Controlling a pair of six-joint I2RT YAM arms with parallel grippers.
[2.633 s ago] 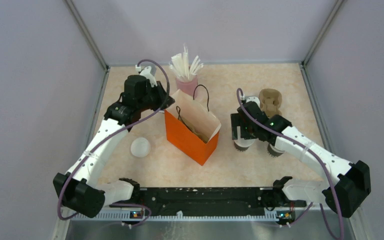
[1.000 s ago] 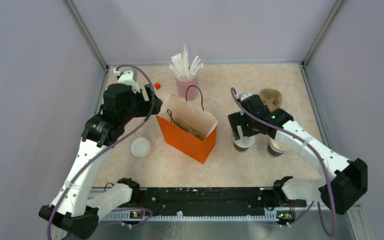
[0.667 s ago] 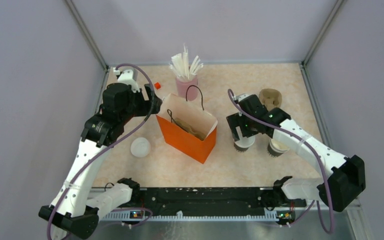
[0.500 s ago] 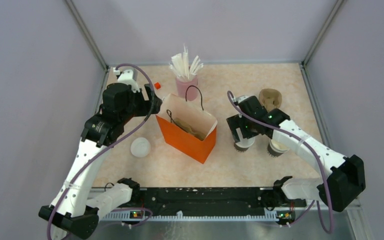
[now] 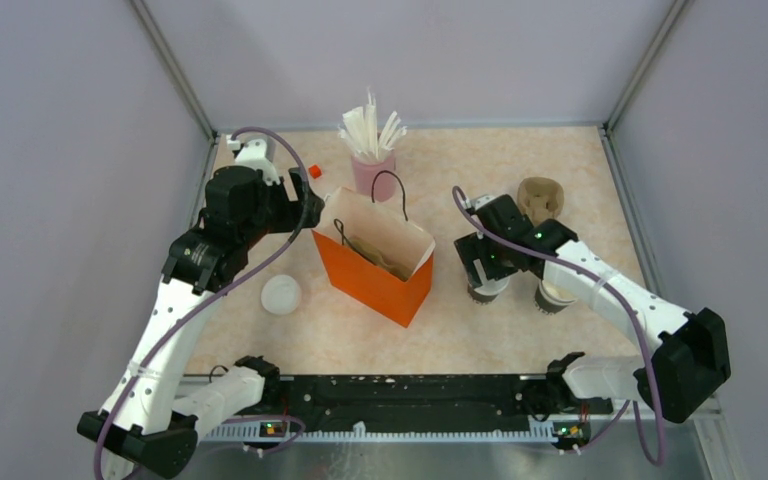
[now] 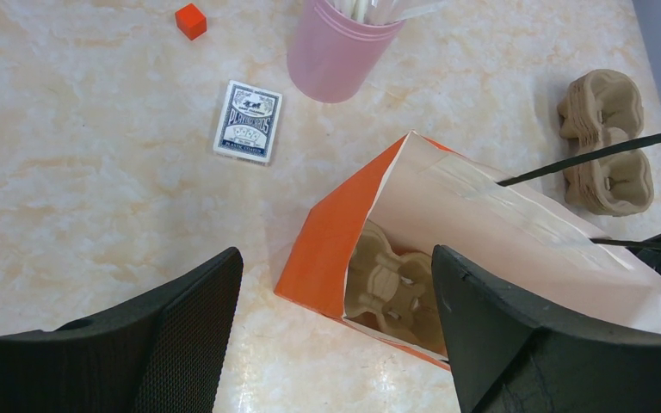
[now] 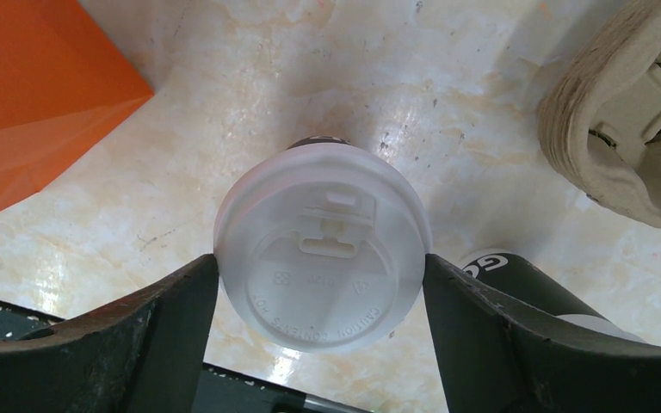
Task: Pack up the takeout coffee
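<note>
R gripper [image 7: 320,275] astride takeout coffee [image 7: 323,245] for lift, jaws at its rim – gripped? can't tell. L gripper [image 6: 336,258] gaping, empty, above orange bag [image 6: 320,231].

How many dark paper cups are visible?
2. The lidded takeout coffee between the fingers of the right gripper; a lidless cup beside it. The orange bag may hide more.

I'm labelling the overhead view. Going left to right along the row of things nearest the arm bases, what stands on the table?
loose white lid → orange bag → takeout coffee → lidless cup
</note>
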